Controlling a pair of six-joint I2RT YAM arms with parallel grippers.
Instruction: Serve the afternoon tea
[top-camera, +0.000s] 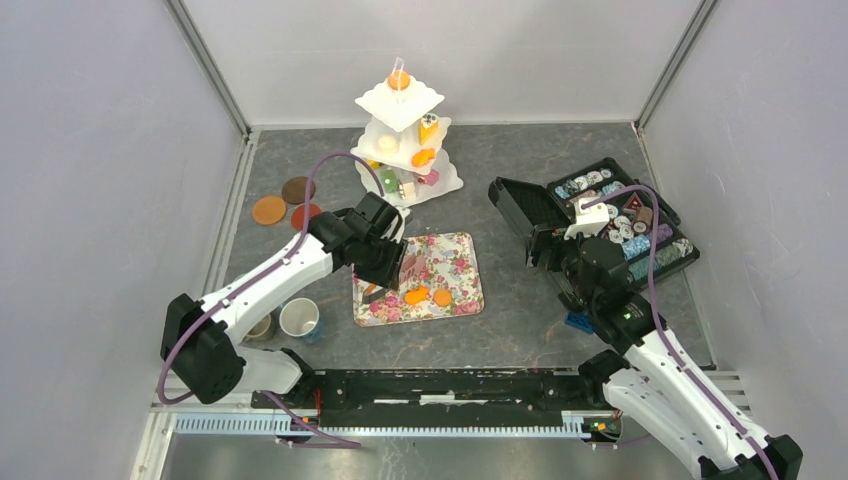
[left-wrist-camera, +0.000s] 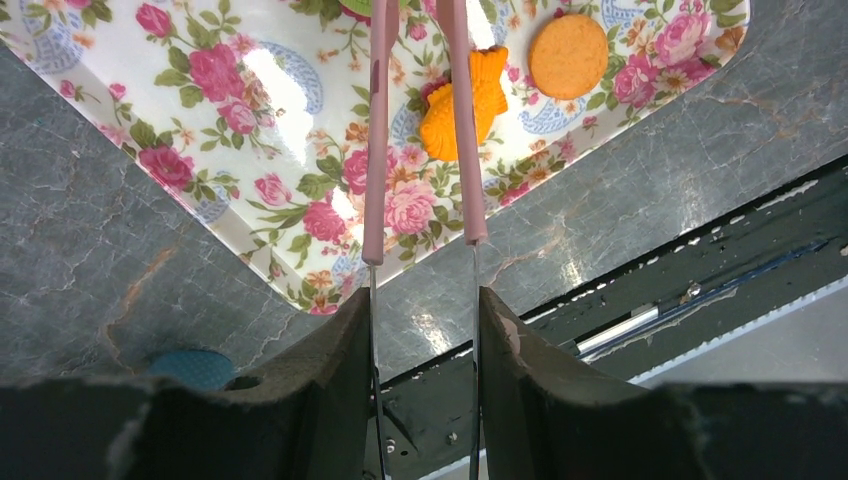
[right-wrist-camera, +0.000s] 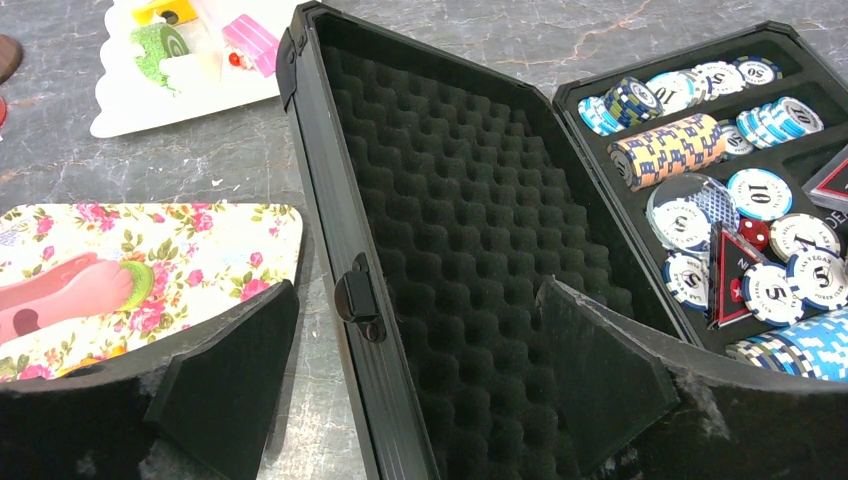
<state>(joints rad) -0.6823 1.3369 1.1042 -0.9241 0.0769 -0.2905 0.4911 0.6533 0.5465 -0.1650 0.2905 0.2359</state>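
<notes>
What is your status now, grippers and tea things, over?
Left gripper shut on pink tongs, tips at a green cake on the floral tray. Right gripper open, empty, facing the open black case. Two orange biscuits close beside the tongs.

White tiered stand (top-camera: 400, 130) with small cakes at the far edge, centre. Floral tray (top-camera: 455, 255) mid-worktop (top-camera: 500, 330), two orange biscuits (top-camera: 416, 295) along its near side. Left gripper (top-camera: 385, 268) over the tray's left side, pink tongs (top-camera: 409, 265) in its grasp. Three saucers (top-camera: 269, 210) toward the far-left corner. Two cups (top-camera: 299, 318) near the left edge. Open black case (top-camera: 610, 225) at the right edge.
</notes>
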